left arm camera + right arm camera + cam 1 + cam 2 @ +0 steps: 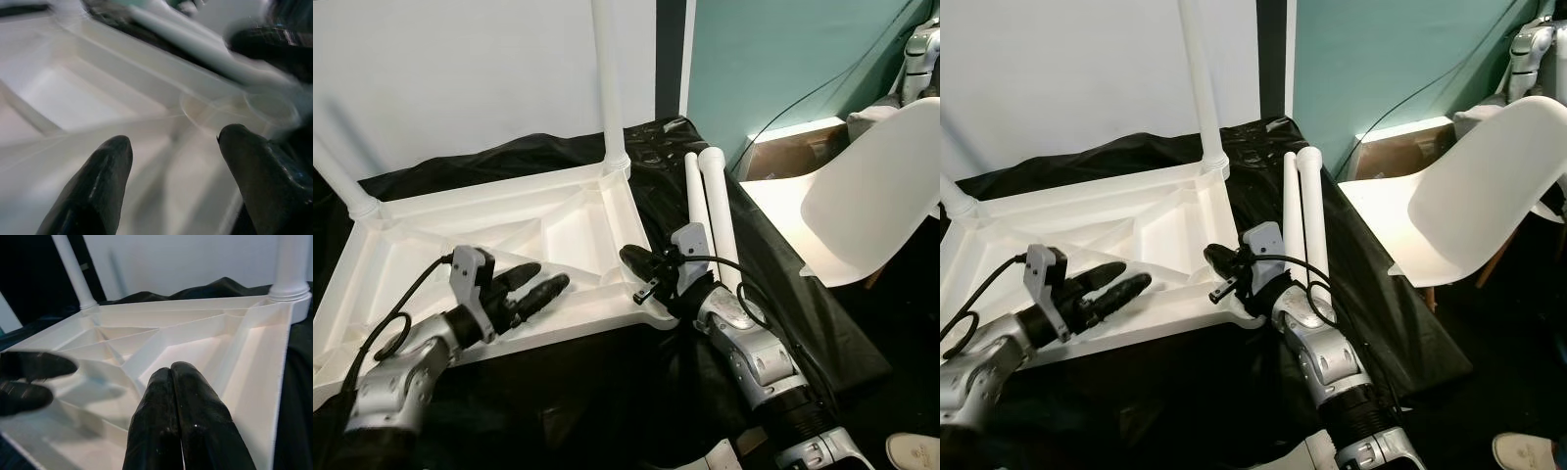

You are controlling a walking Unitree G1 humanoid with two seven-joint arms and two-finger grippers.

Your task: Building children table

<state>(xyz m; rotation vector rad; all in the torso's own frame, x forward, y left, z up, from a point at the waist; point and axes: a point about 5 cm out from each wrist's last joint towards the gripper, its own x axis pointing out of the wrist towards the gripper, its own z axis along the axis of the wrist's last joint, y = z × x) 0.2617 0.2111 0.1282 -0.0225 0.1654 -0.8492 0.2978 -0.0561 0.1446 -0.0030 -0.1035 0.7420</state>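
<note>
Hovering over the upturned white tabletop (509, 235) on the black-draped desk (773, 284), the left hand (530, 287) has its fingers spread apart, holding nothing. At the near corner socket, the right hand (634, 262) is pinched closed and empty. Two legs are fitted upright, and two loose legs (710, 215) lie just beside, right. Looks like stiff, light, slick plastic; best gripped mid-shaft. One white chair (862, 196) sits far right.

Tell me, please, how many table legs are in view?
4: two fitted upright in the upturned tabletop, at its far-right corner and far-left corner; two loose side by side on the black cloth.
</note>
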